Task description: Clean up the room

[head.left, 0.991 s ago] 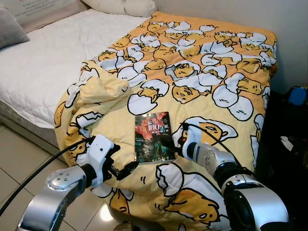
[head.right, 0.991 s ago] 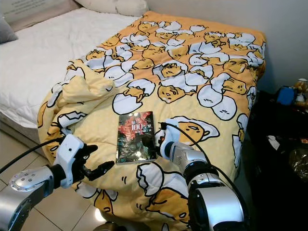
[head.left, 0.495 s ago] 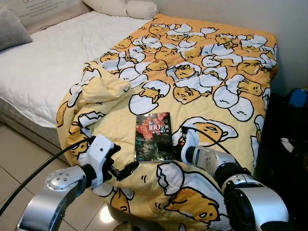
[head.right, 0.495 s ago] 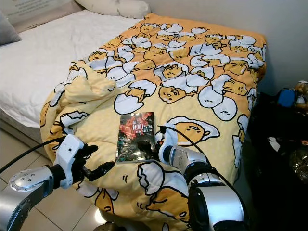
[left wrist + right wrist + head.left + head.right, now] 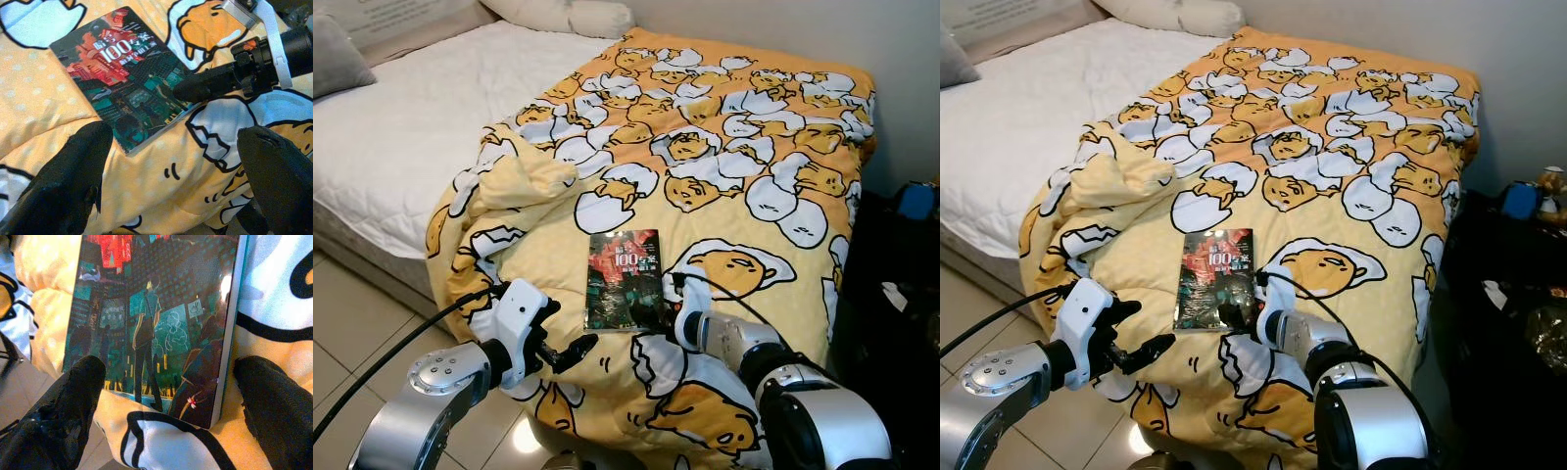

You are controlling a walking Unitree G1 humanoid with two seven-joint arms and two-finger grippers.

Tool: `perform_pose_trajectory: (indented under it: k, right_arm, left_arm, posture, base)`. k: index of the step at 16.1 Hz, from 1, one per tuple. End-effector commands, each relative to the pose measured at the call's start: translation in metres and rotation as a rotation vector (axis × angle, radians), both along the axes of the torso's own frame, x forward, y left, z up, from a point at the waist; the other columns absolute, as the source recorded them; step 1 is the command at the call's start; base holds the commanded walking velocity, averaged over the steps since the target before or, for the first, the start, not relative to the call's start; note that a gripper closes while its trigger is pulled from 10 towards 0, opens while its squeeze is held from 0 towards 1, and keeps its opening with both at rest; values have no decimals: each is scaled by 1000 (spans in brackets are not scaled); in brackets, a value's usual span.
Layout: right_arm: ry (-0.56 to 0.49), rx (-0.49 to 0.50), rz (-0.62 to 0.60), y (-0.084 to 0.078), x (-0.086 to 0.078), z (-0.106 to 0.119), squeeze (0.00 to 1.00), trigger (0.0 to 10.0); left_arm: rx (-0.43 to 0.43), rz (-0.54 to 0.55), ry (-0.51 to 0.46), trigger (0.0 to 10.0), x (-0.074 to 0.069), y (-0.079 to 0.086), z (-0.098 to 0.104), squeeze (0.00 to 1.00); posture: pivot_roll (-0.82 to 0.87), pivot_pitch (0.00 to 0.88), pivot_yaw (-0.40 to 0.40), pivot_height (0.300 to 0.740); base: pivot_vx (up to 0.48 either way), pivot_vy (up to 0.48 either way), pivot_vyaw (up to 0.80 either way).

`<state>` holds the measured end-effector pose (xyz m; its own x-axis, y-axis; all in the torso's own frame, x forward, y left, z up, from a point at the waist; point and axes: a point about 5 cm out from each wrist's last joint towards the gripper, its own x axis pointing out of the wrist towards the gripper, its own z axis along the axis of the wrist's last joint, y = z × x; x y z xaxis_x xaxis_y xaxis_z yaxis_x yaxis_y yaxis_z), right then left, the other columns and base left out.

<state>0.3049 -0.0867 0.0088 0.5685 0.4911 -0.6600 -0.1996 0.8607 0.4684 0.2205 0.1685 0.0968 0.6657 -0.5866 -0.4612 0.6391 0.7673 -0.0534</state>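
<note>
bed (image 5: 401, 147): white quilted mattress, bare on robot's left half
duvet (image 5: 724, 157): yellow, egg-cartoon print, covers right half, bunched at near-left corner, hangs over foot edge
pillows (image 5: 570, 14): at head end
book (image 5: 623, 279): flat on duvet, near foot edge

Left arm: silver, bent at the elbow, reaching forward low on the robot's left.
Left hand (image 5: 570, 351): black fingers spread apart, holding nothing.
Right arm: silver, stretched forward.
Right hand (image 5: 1232, 314): fingers parted, gripping nothing.
</note>
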Motion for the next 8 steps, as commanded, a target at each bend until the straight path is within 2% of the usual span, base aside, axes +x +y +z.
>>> perform_pose_trajectory:
  k: [1,5,8]
  right_arm:
    - [48,-26,8,-1,-9,-9,0,10000]
    - [72,126,37,16,-8,-1,0,10000]
    - [98,341,-76,27,2,15,0,10000]
  left_arm:
    - [7,3,-8,10000,-1,-1,2,0]
    - [8,15,-9,10000,-2,0,1,0]
    - [5,33,-4,10000,-4,3,0,0]
  posture:
    - [127,6,0,740]
    - [128,6,-8,740]
    - [130,3,-11,740]
  base:
    - [0,0,0]
    - [0,0,0]
    - [0,0,0]
